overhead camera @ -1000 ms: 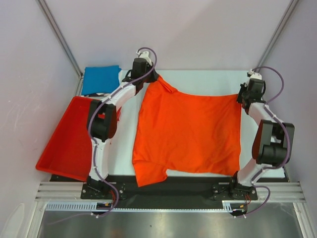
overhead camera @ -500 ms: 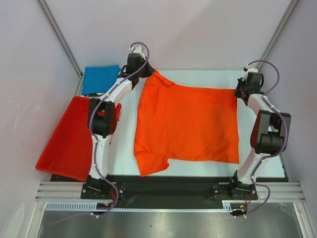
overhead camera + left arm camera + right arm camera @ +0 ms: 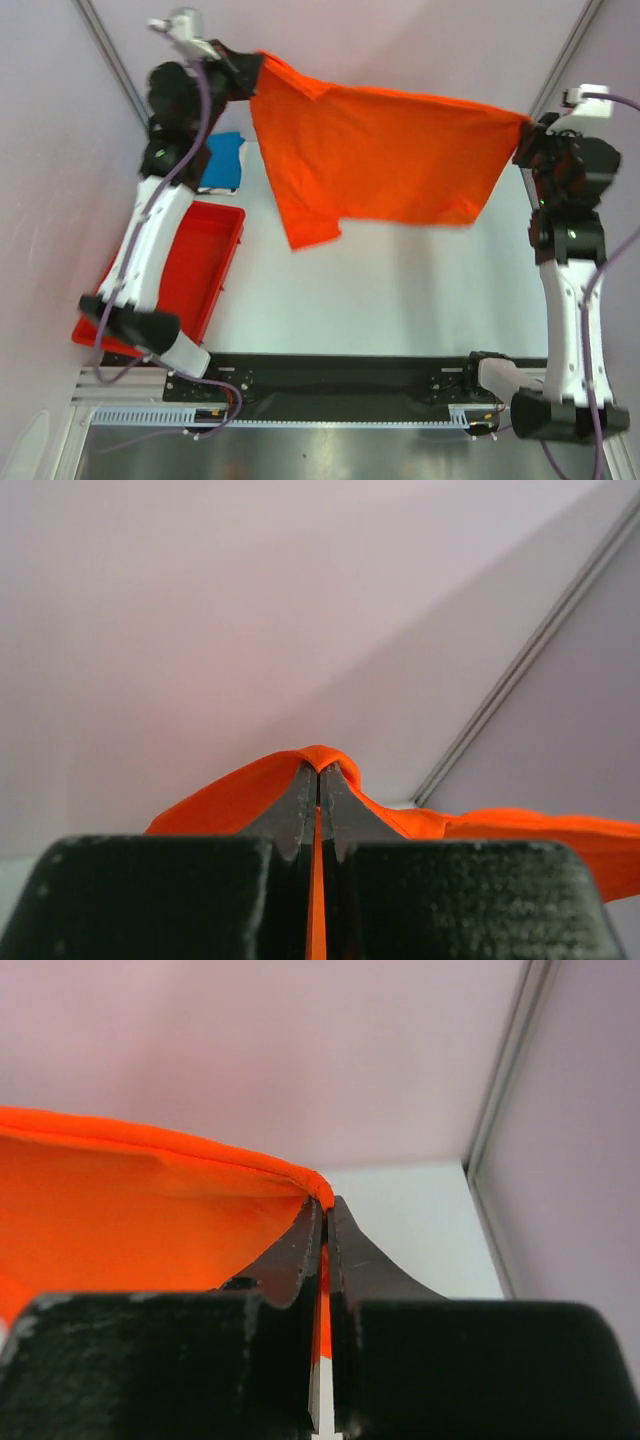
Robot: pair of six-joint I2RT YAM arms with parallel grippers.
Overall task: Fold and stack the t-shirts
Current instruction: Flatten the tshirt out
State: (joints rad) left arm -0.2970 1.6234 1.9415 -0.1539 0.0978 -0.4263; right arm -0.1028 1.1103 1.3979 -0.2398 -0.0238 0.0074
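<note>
One white desk [image 3: 400, 300] fills the middle of the overhead view, with the two arm bases at its near edge. Above its far half hangs a bright orange t-shirt [image 3: 380, 150], clear of the surface and stretched sideways between the two arms. Its top edge runs nearly taut from the upper left to the right. The cloth falls in a broad sheet below that edge, and one short sleeve dangles at its lower left corner.

At the left side of the desk sits a red plastic bin [image 3: 190, 270], skewed to the desk's edge, with the left arm crossing over it. Beyond the bin, in the far left corner, lies a folded blue t-shirt [image 3: 222, 160], partly hidden behind that arm.

High at the upper left, the left hand [image 3: 256, 64] pinches the shirt's top left corner. Its wrist camera shows both fingers pressed together on a ridge of orange fabric. On the right side, the right hand [image 3: 525, 128] grips the opposite top corner. Its fingers are likewise clamped tight on the hemmed edge, and the cloth spreads away to the left.
</note>
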